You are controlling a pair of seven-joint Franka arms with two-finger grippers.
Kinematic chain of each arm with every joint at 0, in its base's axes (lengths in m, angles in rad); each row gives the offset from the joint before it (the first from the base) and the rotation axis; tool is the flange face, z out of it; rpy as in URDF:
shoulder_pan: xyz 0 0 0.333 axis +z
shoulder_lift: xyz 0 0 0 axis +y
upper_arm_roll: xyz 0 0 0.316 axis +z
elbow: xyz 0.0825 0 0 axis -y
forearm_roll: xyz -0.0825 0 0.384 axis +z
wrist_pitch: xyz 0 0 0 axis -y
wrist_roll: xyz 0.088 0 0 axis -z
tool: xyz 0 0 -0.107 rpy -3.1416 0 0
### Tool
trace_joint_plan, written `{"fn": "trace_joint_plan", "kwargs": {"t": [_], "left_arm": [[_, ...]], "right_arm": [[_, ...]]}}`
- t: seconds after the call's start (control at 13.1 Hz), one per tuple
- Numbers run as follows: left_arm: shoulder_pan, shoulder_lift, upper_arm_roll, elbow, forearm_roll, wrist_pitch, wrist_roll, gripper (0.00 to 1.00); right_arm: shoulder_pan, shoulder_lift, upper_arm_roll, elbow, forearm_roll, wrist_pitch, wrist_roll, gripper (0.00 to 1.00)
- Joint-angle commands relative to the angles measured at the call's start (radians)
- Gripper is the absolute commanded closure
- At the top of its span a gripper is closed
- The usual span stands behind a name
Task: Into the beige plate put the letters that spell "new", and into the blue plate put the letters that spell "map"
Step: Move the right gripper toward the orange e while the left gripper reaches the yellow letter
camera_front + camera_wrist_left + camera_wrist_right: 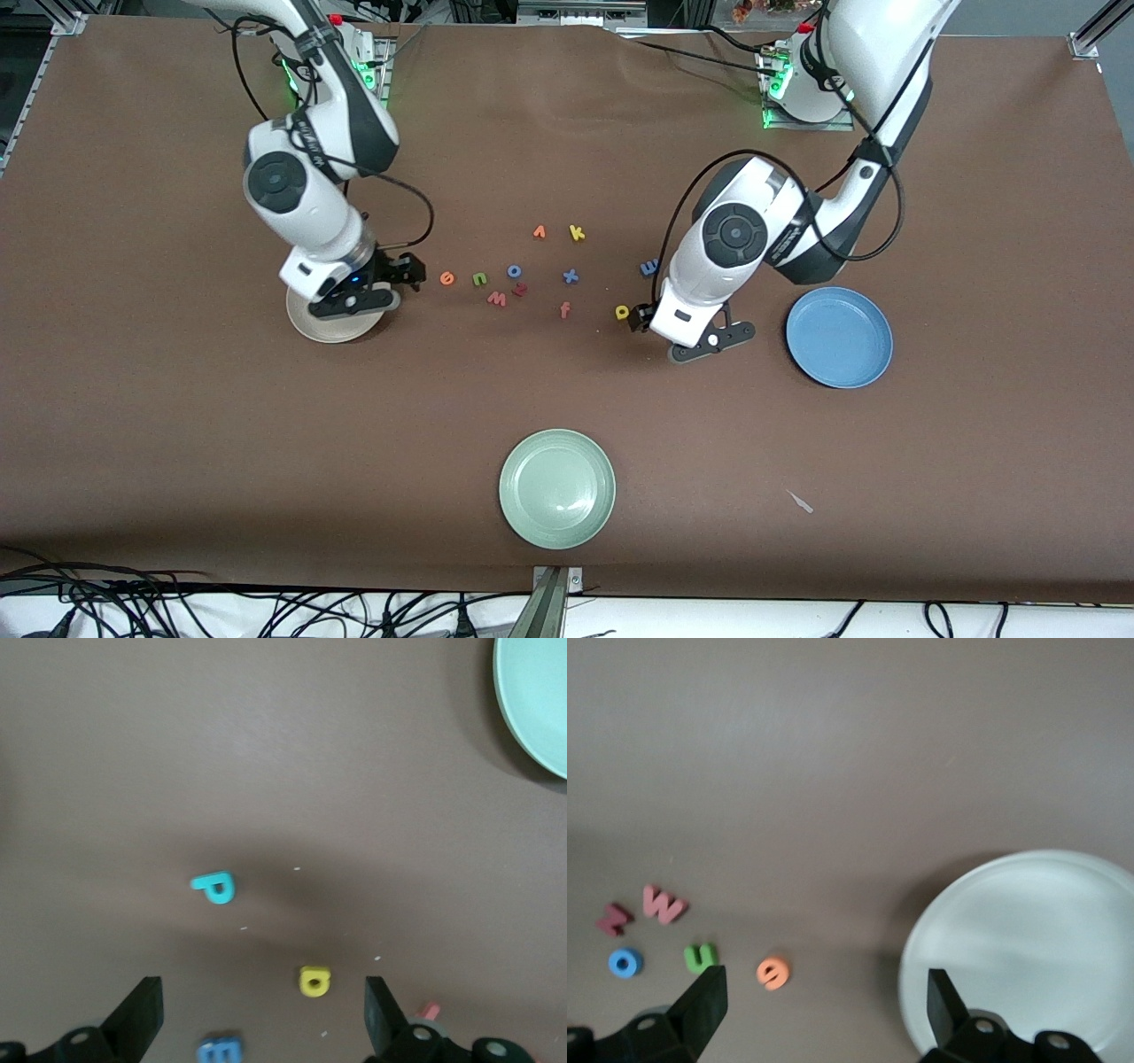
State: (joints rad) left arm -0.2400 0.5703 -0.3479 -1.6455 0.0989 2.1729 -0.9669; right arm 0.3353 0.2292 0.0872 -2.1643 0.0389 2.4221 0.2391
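The beige plate [330,327] [1028,939] lies toward the right arm's end, partly under that arm. My right gripper [408,273] [824,992] hangs open and empty between this plate and the orange e [447,278] [772,972]. Beside the e lie the green n [479,279] [701,956] and the pinkish w [496,299] [663,904]. My left gripper [640,316] [263,997] is open and empty high over the yellow a [622,311] [314,981]. The purple-blue m [649,267] [219,1051] and the teal p [213,887] lie close by. The blue plate [839,337] sits toward the left arm's end.
A pale green plate [557,488] [536,700] lies nearest the front camera. Other letters lie mid-table: blue o [514,270], dark red z [520,289], blue x [570,276], orange f [564,309], orange v [539,232], yellow k [577,233].
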Motion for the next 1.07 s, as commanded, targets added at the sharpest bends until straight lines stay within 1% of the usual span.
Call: {"fn": "trace_joint_plan", "kwargs": {"t": [0.0, 0.08, 0.15, 0.23, 0.31, 0.46, 0.53, 0.69, 0.76, 0.84, 0.92, 0.99], "left_arm": [[-0.059, 0.045, 0.010, -0.014, 0.041, 0.098, -0.078, 0.00], [-0.073, 0.046, 0.010, -0.057, 0.094, 0.160, -0.131, 0.00], [-0.079, 0.045, 0.009, -0.106, 0.179, 0.223, -0.216, 0.00], [-0.088, 0.045, 0.006, -0.144, 0.262, 0.254, -0.296, 0.00], [-0.094, 0.051, 0.004, -0.155, 0.306, 0.257, -0.341, 0.00], [-0.110, 0.080, 0.003, -0.154, 0.314, 0.271, -0.377, 0.00], [-0.116, 0.101, 0.003, -0.146, 0.305, 0.272, -0.378, 0.00], [-0.133, 0.123, 0.003, -0.140, 0.309, 0.278, -0.403, 0.02], [-0.133, 0.123, 0.003, -0.140, 0.309, 0.278, -0.403, 0.05], [-0.134, 0.128, 0.003, -0.140, 0.309, 0.278, -0.404, 0.08], [-0.134, 0.135, 0.003, -0.139, 0.309, 0.278, -0.404, 0.11], [-0.140, 0.137, 0.003, -0.137, 0.312, 0.278, -0.404, 0.17]], "right_arm": [[0.001, -0.036, 0.060, -0.046, -0.005, 0.032, 0.086, 0.00], [0.001, -0.021, 0.077, -0.048, -0.010, 0.052, 0.100, 0.00], [0.001, -0.010, 0.080, -0.049, -0.020, 0.057, 0.101, 0.00], [0.002, 0.005, 0.082, -0.049, -0.027, 0.060, 0.104, 0.00], [0.004, 0.027, 0.083, -0.052, -0.030, 0.080, 0.118, 0.00], [0.005, 0.062, 0.108, -0.054, -0.046, 0.109, 0.131, 0.00], [0.005, 0.070, 0.106, -0.057, -0.068, 0.127, 0.131, 0.00], [0.005, 0.102, 0.106, -0.060, -0.074, 0.169, 0.129, 0.00], [0.005, 0.111, 0.106, -0.066, -0.088, 0.181, 0.129, 0.00], [0.004, 0.116, 0.106, -0.077, -0.123, 0.193, 0.131, 0.00], [0.005, 0.117, 0.106, -0.084, -0.126, 0.201, 0.132, 0.00], [0.005, 0.116, 0.106, -0.095, -0.131, 0.207, 0.143, 0.00]]}}
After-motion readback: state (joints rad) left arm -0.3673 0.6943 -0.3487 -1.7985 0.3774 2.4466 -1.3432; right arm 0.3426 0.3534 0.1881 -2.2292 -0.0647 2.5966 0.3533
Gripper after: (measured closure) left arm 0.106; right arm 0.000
